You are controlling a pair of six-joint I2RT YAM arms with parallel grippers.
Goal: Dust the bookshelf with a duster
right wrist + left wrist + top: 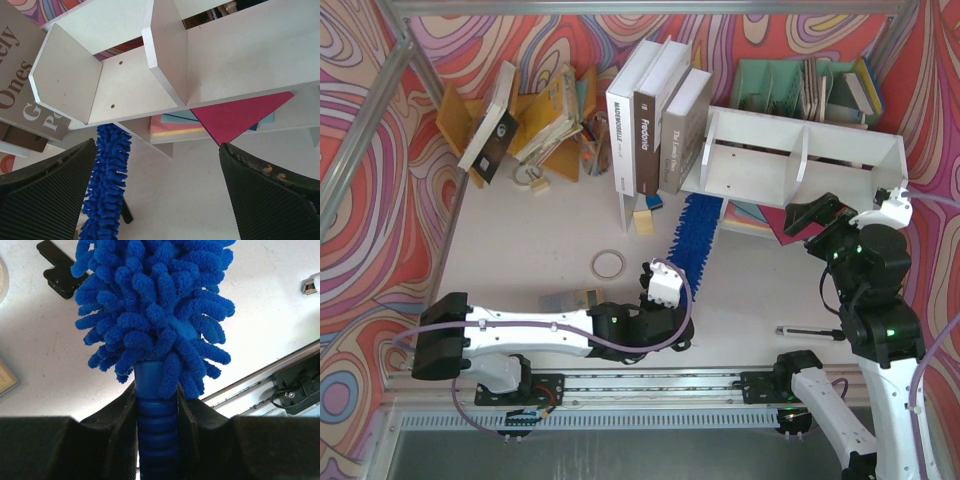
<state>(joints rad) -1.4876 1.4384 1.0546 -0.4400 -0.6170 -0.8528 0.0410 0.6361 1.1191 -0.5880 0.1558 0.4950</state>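
Your left gripper is pinching the duster by its ribbed blue handle, clamped against both sides. From there the fluffy head runs toward the far right. Its tip sits low at the left end of the bookshelf, under the left compartment, and you cannot tell whether it touches the board. The bookshelf stands at the far right of the table, with its two compartments open toward the near side. Your right gripper hangs just near of it, spread wide and holding nothing.

Left of the shelf, three books stand upright. The dark middle spine reads something like "Fredonia", and the grey one shows "Ones" under letters ending in "ely". Coloured sheets lie beneath the shelf. A roll of tape lies left of the duster.
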